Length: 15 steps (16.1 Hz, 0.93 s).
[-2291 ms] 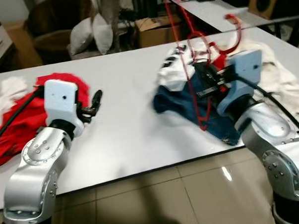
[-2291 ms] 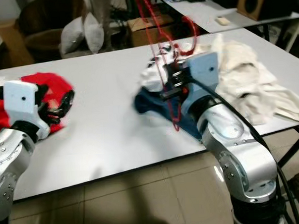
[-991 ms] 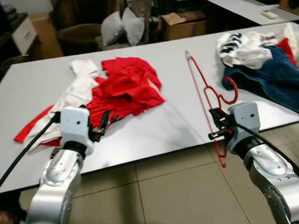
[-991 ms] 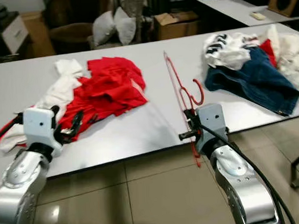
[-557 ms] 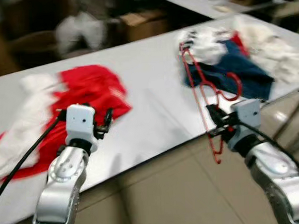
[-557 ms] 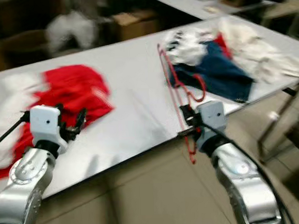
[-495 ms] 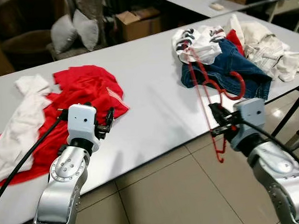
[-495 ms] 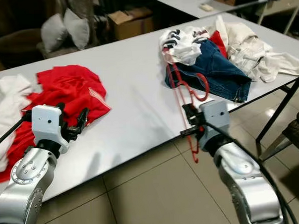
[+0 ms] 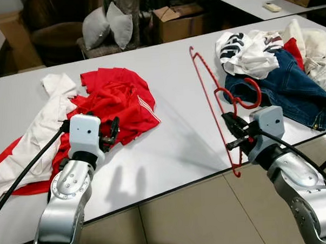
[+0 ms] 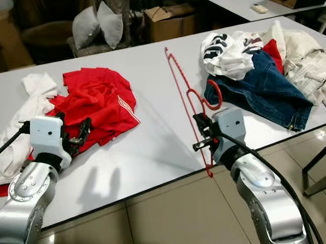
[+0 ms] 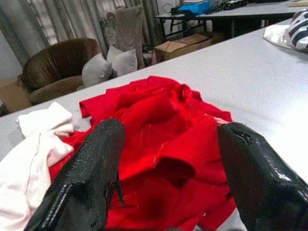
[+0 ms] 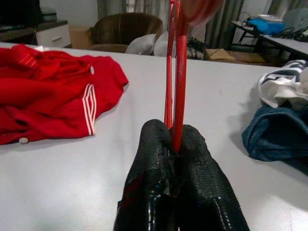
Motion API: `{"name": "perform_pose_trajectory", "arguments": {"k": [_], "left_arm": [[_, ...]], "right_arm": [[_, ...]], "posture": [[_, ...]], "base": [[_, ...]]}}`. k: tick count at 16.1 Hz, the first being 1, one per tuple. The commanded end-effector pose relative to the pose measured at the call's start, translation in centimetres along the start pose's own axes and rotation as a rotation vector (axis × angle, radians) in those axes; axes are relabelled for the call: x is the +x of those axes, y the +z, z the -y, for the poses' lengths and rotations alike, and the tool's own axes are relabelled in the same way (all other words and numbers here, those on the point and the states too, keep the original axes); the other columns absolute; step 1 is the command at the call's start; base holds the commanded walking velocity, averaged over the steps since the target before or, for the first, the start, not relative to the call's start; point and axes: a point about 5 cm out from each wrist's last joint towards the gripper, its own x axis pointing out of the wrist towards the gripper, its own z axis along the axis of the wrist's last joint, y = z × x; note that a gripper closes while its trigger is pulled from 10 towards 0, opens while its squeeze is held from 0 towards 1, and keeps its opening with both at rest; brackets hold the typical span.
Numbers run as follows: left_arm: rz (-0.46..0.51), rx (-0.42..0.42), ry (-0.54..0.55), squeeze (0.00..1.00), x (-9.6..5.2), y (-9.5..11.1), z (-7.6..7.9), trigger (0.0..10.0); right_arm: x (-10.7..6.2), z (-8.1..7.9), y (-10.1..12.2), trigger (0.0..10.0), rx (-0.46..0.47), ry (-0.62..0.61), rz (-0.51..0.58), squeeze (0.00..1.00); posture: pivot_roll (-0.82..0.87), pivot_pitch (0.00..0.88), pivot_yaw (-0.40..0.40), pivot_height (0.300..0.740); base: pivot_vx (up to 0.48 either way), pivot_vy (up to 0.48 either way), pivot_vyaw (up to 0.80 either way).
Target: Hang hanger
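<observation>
A white table [image 9: 169, 148] runs across the scene. At far left lies a white garment [image 9: 41, 119], then a crumpled red shirt [image 9: 119, 99]. The left gripper [image 9: 112, 134] hovers over the shirt's near edge, jaws apart and empty. Right of centre, the right gripper [image 9: 232, 131] is clamped on a red hanger [image 9: 212, 101], holding it upright over the table's front edge, hook just above the fingers. Further right sits a heap of white and blue clothes [image 9: 269, 69]. The carrying step seems under way; next probably calls for finding a rail, none visible here.
</observation>
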Motion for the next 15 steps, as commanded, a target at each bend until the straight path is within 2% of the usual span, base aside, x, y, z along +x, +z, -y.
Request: {"name": "perform_pose_trajectory", "arguments": {"k": [1,4,6,13,14,15], "left_arm": [[-0.018,0.008,0.001,0.00,-0.1,-0.3,-0.2,10.0],[-0.016,0.010,-0.015,0.00,0.1,-0.3,-0.1,10.0],[-0.014,0.006,-0.020,0.00,0.2,-0.3,0.1,10.0],[-0.037,0.026,0.012,0.00,-0.2,-0.7,-0.8,10.0],[-0.047,0.034,0.008,0.00,-0.2,-0.8,-0.8,10.0],[-0.113,0.108,-0.040,0.00,-0.4,-1.9,-0.8,10.0]], "right_arm": [[-0.1,0.1,0.0,10.0,-0.003,0.001,-0.005,0.00],[-0.2,0.2,0.0,10.0,-0.003,-0.005,0.001,0.00],[-0.2,0.2,0.1,10.0,0.000,-0.006,0.007,0.00],[-0.1,-0.5,0.3,10.0,-0.036,0.036,0.033,0.00],[-0.1,-0.6,0.3,10.0,-0.034,0.037,0.036,0.00],[-0.1,-0.6,0.5,10.0,-0.035,0.042,0.047,0.00]], "posture": [[-0.17,0.000,0.062,0.740],[-0.18,0.000,0.069,0.740],[-0.18,0.000,0.073,0.740],[-0.17,0.000,0.071,0.740],[-0.17,0.000,0.073,0.740],[-0.17,0.000,0.078,0.740]], "base": [[0.244,0.000,0.00],[0.261,0.000,0.00],[0.291,0.000,-0.80],[0.291,0.000,0.00],[0.274,0.000,0.00],[0.000,0.000,0.00]]}}
